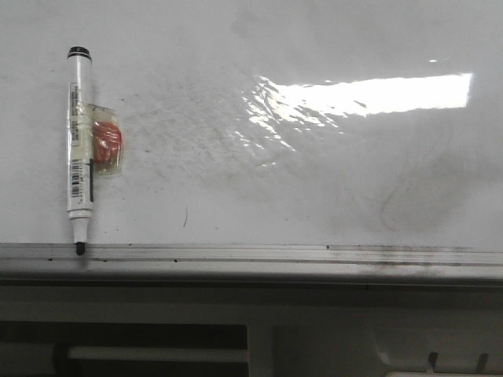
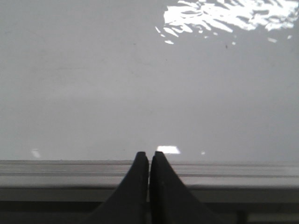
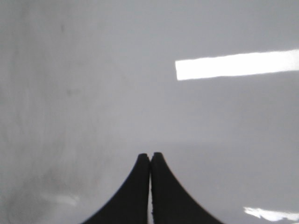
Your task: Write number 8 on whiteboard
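Observation:
The whiteboard [image 1: 314, 196] fills the front view, glossy white with grey erased smudges, and no number 8 shows on it. A white marker [image 1: 78, 149] with a black tip and an orange pad taped to its side lies at the left, its tip on the silver edge rail [image 1: 275, 254]. Neither gripper appears in the front view. My left gripper [image 2: 149, 155] is shut with nothing in it, above the rail [image 2: 233, 170] and the whiteboard [image 2: 140, 84]. Over bare whiteboard [image 3: 93, 93], my right gripper [image 3: 150, 156] is shut and empty too.
A bright lamp reflection [image 1: 369, 94] glares on the board's right half. A short dark stroke [image 1: 185, 217] and small specks mark the lower left. Below the rail lies a grey frame with a white bar [image 1: 157, 354].

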Tool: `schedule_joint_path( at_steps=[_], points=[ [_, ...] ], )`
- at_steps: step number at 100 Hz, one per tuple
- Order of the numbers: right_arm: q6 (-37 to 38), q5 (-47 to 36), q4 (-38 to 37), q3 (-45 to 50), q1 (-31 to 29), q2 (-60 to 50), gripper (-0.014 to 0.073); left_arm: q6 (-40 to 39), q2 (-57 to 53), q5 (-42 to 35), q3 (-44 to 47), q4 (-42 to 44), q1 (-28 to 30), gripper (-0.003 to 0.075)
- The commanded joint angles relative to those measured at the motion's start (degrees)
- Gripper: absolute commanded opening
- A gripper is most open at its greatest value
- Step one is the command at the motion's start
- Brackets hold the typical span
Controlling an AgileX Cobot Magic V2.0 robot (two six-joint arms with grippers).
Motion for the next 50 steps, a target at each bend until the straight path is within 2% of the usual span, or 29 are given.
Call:
schedule_joint_path(
  at_steps=[1, 6, 14, 23, 31, 39, 50],
  points=[
    [0.1, -7.8, 8.5, 0.6, -0.2, -1.4, -0.0064, -0.7, -1.0, -8.4, 2.3, -12.7, 0.1, -0.0020],
    [0.1, -7.6, 9.5, 0.6, -0.2, -1.4, -0.0064, -0.7, -1.0, -10.7, 2.3, -24.2, 0.1, -0.0020],
    [0.1, -7.7, 10.0, 0.5, -0.2, -1.4, -0.0064, -0.7, -1.0, -13.5, 2.3, -36.8, 0.1, -0.0020],
    [0.4, -8.8, 12.8, 0.3, -0.2, -1.4, -0.0064, -0.7, -1.0, -16.0, 2.3, -44.7, 0.1, -0.0020],
    [0.6, -8.7, 15.4, -1.2, -0.2, -1.4, -0.0063, -0.7, -1.0, -14.4, 2.2, -52.0, 0.1, -0.0020],
    [0.6, -5.6, 15.4, -4.2, -0.2, -1.3, -0.0062, -0.7, -0.9, -12.8, 1.7, -54.5, 0.1, -0.0020],
    [0.5, 3.9, 11.6, -10.8, -0.2, 0.2, -0.0050, 3.3, -0.3, -5.3, -2.2, -50.2, 0.0, -0.0021]
  ],
)
